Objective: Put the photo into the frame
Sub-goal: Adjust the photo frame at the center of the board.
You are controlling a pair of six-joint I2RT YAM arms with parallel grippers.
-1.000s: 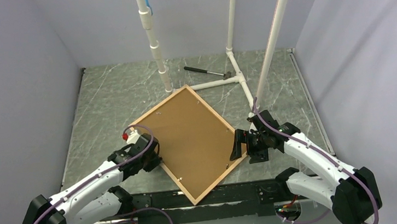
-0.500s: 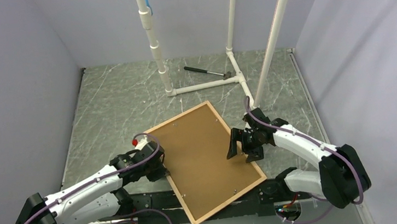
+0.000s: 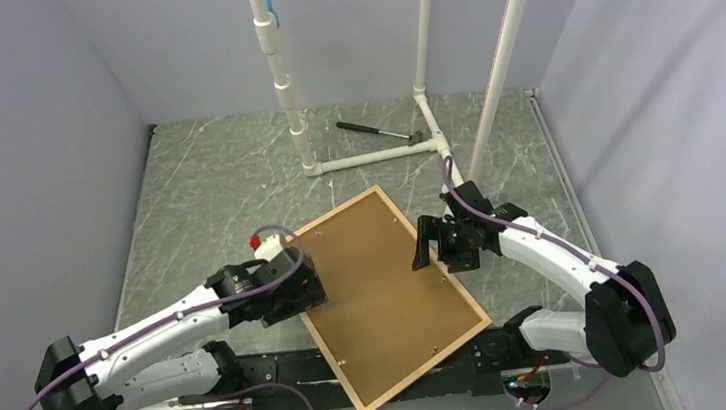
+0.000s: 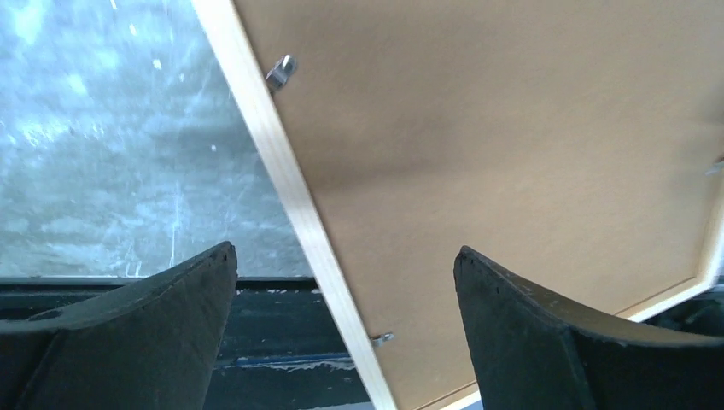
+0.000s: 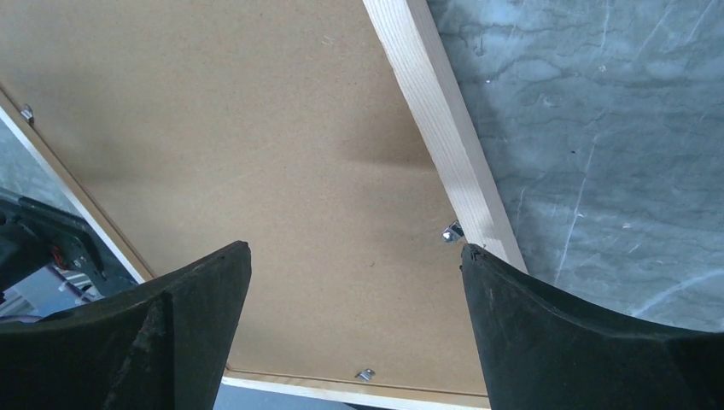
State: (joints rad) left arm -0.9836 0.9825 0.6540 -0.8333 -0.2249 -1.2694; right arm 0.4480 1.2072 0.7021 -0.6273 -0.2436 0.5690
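Currently, in the overhead view, the left gripper (image 3: 303,289) sits left of centre at the left long edge of the frame (image 3: 427,367). Its wrist view shows the fingers (image 4: 145,333) spread wide with nothing between them, hanging above the light-wood rail, one to each side of it. The frame lies flat and face down in the lower centre of the grey marbled table (image 3: 207,190), turned diagonally, its near corner overhanging the black base rail at the bottom. A brown backing board (image 3: 388,293) fills it, held by small metal tabs (image 4: 280,70) along the rails. To the right of centre, the right gripper (image 3: 431,249) sits over the frame's right long edge. Its fingers (image 5: 563,342) likewise stand wide apart, empty, the right-hand one above the rail. Whether either gripper touches the wood cannot be determined.
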